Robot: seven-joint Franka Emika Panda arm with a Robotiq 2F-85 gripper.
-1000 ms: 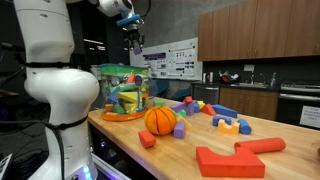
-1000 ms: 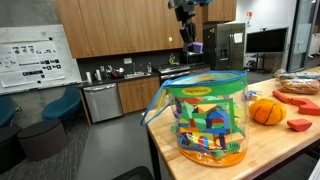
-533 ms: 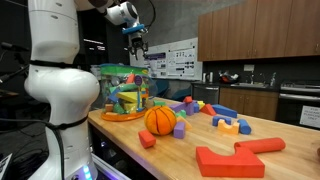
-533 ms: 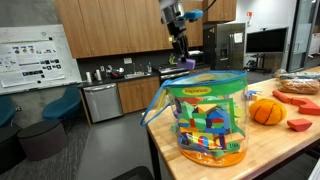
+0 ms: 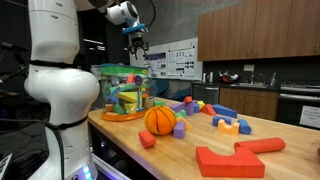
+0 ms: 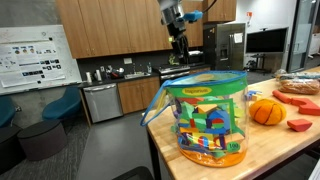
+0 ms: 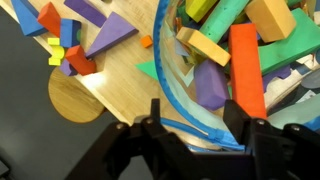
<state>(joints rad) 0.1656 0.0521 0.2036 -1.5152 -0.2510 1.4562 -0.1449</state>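
My gripper (image 5: 137,50) hangs open and empty above a clear plastic tub (image 5: 122,92) with a blue rim, full of coloured foam blocks. It shows in both exterior views (image 6: 181,55), over the tub (image 6: 208,115). In the wrist view the gripper (image 7: 197,122) straddles the tub's blue rim (image 7: 172,75), with one finger outside and one inside. A purple block (image 7: 210,85) lies in the tub just beyond the jaws, beside a long orange block (image 7: 245,65). An orange ball (image 5: 160,120) sits on the table next to the tub.
Loose blocks lie across the wooden table (image 5: 200,140): a red cube (image 5: 147,139), a purple cube (image 5: 179,130), big flat red pieces (image 5: 230,160) and a coloured cluster (image 5: 205,106). The robot's white base (image 5: 80,164) stands at the table's end.
The gripper moved over the tub and came lower. The purple block seen in its jaws earlier is gone from them and lies in the tub; the jaws now stand open.
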